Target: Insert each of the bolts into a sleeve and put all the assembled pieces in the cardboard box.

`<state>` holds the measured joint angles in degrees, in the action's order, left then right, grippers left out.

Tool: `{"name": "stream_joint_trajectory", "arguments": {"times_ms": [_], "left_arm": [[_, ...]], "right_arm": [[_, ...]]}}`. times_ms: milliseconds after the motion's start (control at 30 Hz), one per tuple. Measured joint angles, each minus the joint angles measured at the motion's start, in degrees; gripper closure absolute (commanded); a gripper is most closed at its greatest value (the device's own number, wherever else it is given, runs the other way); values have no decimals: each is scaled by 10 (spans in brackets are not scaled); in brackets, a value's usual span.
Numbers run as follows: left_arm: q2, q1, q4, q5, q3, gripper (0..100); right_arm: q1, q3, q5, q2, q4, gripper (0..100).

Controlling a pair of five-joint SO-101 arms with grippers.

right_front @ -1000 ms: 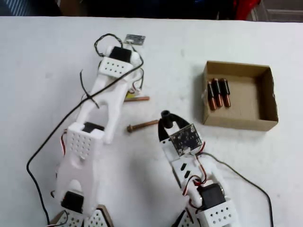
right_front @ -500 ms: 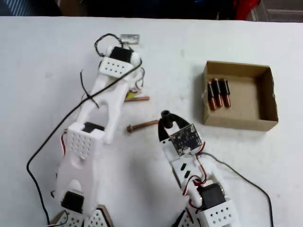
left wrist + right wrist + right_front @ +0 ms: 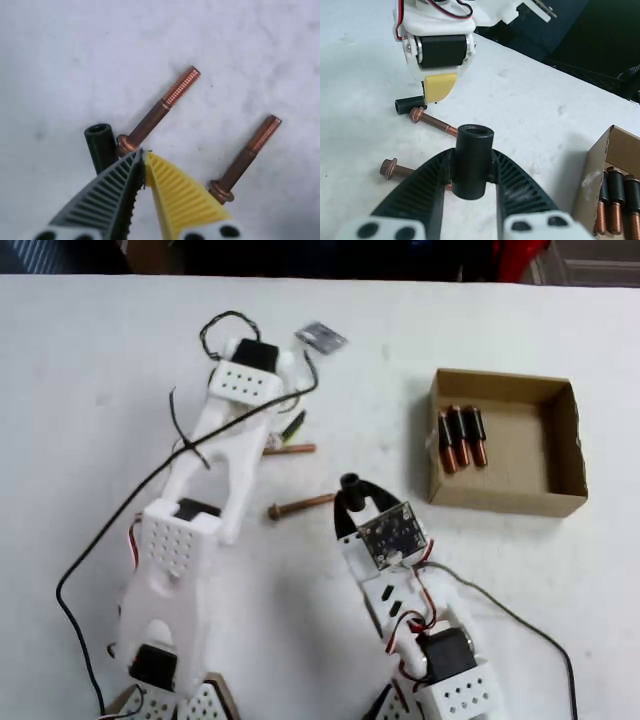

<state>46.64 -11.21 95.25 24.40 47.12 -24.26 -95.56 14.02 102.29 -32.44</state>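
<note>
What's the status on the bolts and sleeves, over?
Right pincer shut on a sleeve. Left pincer shut, empty, over a bolt head. Two bolts, one loose sleeve on table; three pieces in box. Nothing blocks the bolts.

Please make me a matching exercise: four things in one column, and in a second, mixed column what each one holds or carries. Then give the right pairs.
Column one:
1. right gripper
2. left gripper
3. cardboard box
4. table

Column two:
a. two loose bolts
b. three assembled pieces
c. nothing, fingers shut
d. one black sleeve, upright

Pairs: 1-d, 2-c, 3-b, 4-a.
</note>
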Motion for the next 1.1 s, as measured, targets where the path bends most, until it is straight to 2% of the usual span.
{"name": "stream_joint_trajectory", "arguments": {"times_ms": [133,533,833,1100], "left_arm": [[0,0,0,112,-2,897],[0,5,0,260,-20,827],[0,20,-24,281,-23,816],[58,31,-51,308,-11,817]], "right_arm": [[0,0,0,0,0,981],[0,0,0,0,0,981],[0,0,0,0,0,981],[0,0,0,0,0,981]]}}
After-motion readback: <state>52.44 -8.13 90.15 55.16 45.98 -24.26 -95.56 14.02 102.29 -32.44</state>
